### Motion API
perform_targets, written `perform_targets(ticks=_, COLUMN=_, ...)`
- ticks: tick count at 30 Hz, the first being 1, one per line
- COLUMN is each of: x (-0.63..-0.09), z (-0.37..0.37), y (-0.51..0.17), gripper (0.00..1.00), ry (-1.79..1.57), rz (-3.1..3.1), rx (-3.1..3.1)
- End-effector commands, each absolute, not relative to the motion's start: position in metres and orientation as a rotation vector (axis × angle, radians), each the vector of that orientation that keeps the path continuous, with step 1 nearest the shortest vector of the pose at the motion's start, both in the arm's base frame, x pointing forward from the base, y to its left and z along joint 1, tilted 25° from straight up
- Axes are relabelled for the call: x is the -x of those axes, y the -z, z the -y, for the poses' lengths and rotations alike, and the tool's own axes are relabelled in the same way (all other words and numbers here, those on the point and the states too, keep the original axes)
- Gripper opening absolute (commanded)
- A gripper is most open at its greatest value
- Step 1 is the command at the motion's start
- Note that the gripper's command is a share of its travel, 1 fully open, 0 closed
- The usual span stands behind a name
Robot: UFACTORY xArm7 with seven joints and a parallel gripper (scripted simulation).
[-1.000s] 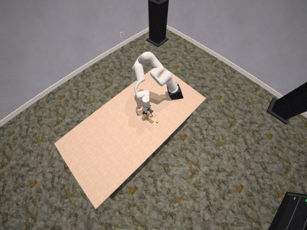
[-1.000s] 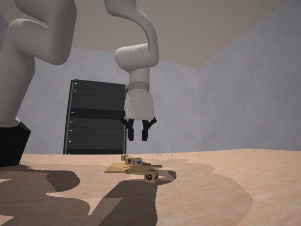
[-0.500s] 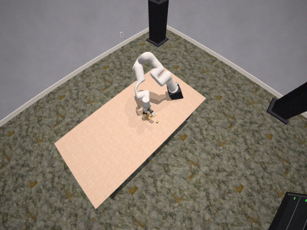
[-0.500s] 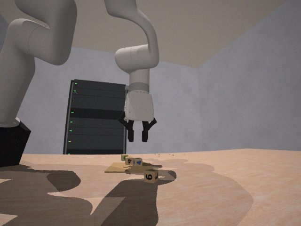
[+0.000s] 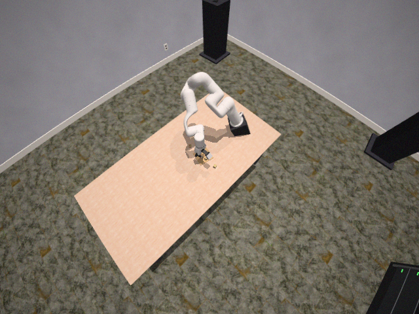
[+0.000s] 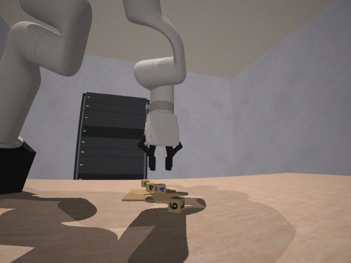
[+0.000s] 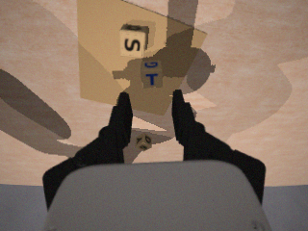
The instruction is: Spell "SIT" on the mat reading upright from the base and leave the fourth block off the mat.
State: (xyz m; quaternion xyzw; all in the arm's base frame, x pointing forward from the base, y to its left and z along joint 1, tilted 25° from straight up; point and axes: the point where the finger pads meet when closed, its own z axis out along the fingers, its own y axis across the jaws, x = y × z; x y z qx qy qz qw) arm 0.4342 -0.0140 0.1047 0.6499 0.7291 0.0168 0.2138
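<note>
My gripper [image 6: 160,169] [image 7: 151,102] hangs above the table with its fingers partly apart and nothing between them. The thin tan mat [image 6: 129,196] [image 7: 91,72] lies below. A block with a black S [image 6: 150,187] [image 7: 132,44] is on the mat. A block with a blue T [image 6: 160,188] [image 7: 152,79] stands close by it on the mat, in shadow. A block with a green mark [image 5: 215,166] [image 6: 145,183] is off the mat. A fourth block [image 5: 190,146] [image 6: 176,205] [image 7: 143,141] is off the mat's other side; its top letter is unclear.
The wooden table [image 5: 142,203] [image 6: 249,232] carries the robot's black base [image 5: 239,127] [image 6: 13,170]. Arm shadows fall across the mat and table. Dark cabinets stand on the floor away from the table.
</note>
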Motion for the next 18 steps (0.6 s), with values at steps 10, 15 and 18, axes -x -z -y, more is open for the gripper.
perform_targets(ticks=10, x=-0.441, z=0.017, y=-0.088, gripper=0.47, ry=-0.049, rz=-2.023, rx=-1.801)
perform_targets(ticks=15, x=-0.444, z=0.019, y=-0.082, gripper=0.47, ry=-0.049, rz=-2.023, rx=-1.801)
perform_targets(ticks=18, x=-0.445, z=0.019, y=-0.08, gripper=0.47, ry=-0.049, rz=-2.023, rx=-1.801)
